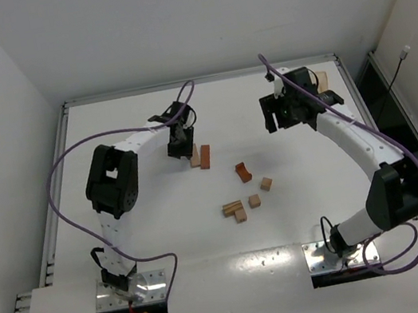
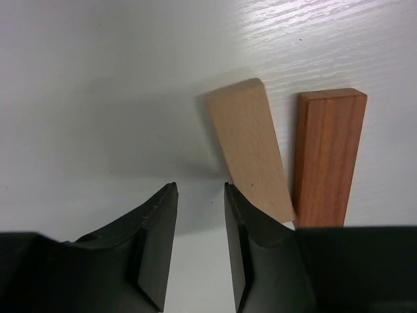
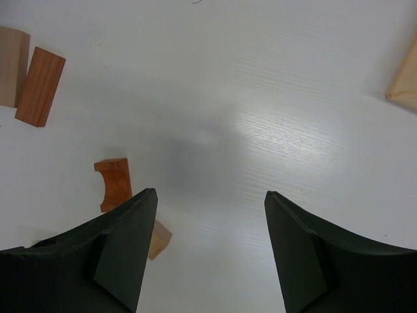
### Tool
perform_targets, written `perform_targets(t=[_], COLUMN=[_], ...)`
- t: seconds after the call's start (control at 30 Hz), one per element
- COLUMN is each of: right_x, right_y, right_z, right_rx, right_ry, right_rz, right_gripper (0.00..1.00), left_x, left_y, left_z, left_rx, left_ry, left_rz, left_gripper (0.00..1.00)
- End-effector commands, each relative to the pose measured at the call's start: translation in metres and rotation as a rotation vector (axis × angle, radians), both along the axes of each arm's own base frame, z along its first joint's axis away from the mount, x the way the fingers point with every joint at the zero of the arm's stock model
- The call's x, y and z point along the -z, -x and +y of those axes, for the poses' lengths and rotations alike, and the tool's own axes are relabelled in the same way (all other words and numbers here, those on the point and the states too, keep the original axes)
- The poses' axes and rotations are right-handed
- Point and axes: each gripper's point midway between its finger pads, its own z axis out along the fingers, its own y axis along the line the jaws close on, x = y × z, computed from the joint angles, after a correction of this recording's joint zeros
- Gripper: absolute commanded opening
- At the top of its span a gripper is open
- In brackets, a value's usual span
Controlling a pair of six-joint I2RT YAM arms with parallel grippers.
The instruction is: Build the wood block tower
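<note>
left gripper (image 2: pixel 199 241) hangs low over the desk (image 1: pixel 147 216) toward the far edge, left of centre. its fingers stand a narrow gap apart with nothing between them. just to its right a tan bar (image 2: pixel 251 147) lies flat, and a reddish bar (image 2: pixel 328 156) lies beside it, close against it at the near ends. right gripper (image 3: pixel 212 248) is spread wide and empty near the far right corner, where a tan piece (image 3: pixel 405 81) lies. a notched piece (image 3: pixel 115 184), a cube (image 1: pixel 266 184), a second cube (image 1: pixel 254 200) and short bars (image 1: pixel 235 210) sit scattered around the middle. no tower stands yet. the wood blocks all lie on the desk, none set on another as far as can be seen, so the whole build is left, starting with a first grasp.
</note>
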Motion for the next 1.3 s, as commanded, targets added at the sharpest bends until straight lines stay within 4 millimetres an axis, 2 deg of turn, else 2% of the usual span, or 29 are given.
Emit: perform_targets(t=[0.0, 0.27, 0.43, 0.5, 0.57, 0.6, 0.67, 0.97, 1.13, 1.27], right_x=[-0.017, -0.013, -0.013, -0.009, -0.009, -0.010, -0.006, -0.004, -0.001, -0.001], right_y=[-0.005, -0.005, -0.004, -0.002, -0.003, -0.002, -0.003, -0.005, -0.005, -0.005], right_z=[-0.010, -0.016, -0.013, -0.011, -0.015, -0.013, -0.013, -0.011, -0.011, -0.010], right_rx=[0.017, 0.034, 0.018, 0.012, 0.021, 0.015, 0.015, 0.009, 0.015, 0.022], right_ry=[0.001, -0.022, -0.037, -0.042, -0.042, -0.048, -0.046, -0.053, -0.057, -0.064], right_rz=[-0.074, -0.059, -0.056, -0.046, -0.046, -0.045, -0.036, -0.034, -0.023, -0.022], right_gripper=[0.63, 0.63, 0.63, 0.63, 0.63, 0.63, 0.63, 0.63, 0.63, 0.63], left_x=[-0.006, 0.004, 0.011, 0.010, 0.006, 0.012, 0.010, 0.012, 0.009, 0.014], left_y=[-0.007, -0.005, -0.007, -0.013, -0.019, -0.018, -0.024, -0.001, 0.014, 0.029], left_z=[-0.008, -0.014, -0.005, 0.000, -0.003, -0.003, -0.007, -0.023, -0.027, -0.028], left_rx=[0.015, 0.027, 0.006, -0.008, -0.009, -0.008, 0.004, 0.031, 0.035, 0.046], left_ry=[-0.020, -0.045, -0.096, -0.101, -0.096, -0.102, -0.093, -0.044, -0.012, 0.004], left_rz=[-0.034, -0.024, -0.029, -0.036, -0.047, -0.035, -0.044, 0.002, 0.018, 0.043], left_gripper=[0.32, 0.33, 0.33, 0.35, 0.36, 0.37, 0.38, 0.41, 0.41, 0.41])
